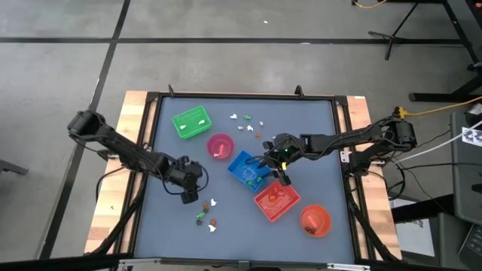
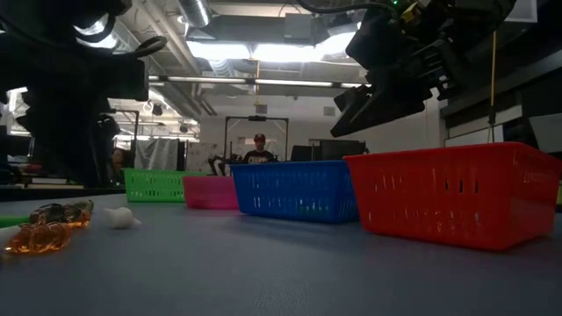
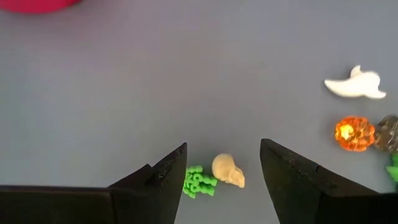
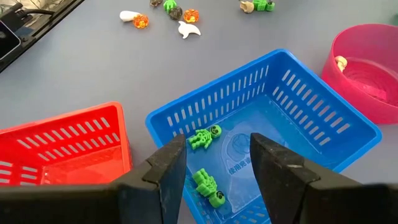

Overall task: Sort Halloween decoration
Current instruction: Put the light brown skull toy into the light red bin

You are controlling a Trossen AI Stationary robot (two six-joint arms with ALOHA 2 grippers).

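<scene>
Left wrist view: left gripper (image 3: 222, 180) low over tabletop (image 3: 186, 81), jaws part open, empty, straddling cream skull (image 3: 227, 170) and green skeleton (image 3: 198, 182) side by side; white ghost (image 3: 354, 84) and orange trinket (image 3: 354, 133) lying nearby. Right gripper (image 4: 217, 177) above blue tray (image 4: 292, 93), jaws apart, holding nothing; two green skeletons (image 4: 205, 137) in tray. Red tray (image 4: 62, 143) just beside blue; pink bowl (image 4: 367, 68) near, one pale trinket inside.

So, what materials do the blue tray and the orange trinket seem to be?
The blue tray looks like glossy moulded plastic: thin slotted walls with a sheen. The orange trinket seems translucent plastic or resin, since light glows through its faceted body.
</scene>
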